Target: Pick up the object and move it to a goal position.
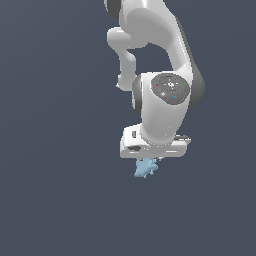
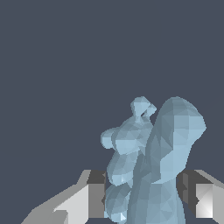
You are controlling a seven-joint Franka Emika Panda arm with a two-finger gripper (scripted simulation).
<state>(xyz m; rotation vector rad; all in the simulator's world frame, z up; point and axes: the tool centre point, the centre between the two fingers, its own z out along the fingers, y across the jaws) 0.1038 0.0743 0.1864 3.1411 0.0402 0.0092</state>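
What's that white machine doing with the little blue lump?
A white robot arm has its gripper closed around a small pale-blue lumpy object. In the wrist view the object sits between the two fingers. Only plain dark background surrounds it, so whether it is lifted can't be told.

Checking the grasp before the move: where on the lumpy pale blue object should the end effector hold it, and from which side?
Probably across the narrow lower part of the pale blue object, coming from directly above. The end effector sits that way now: a finger on each flank, the wider lobes bulging beyond the fingertips. Whether the pads touch is unclear.
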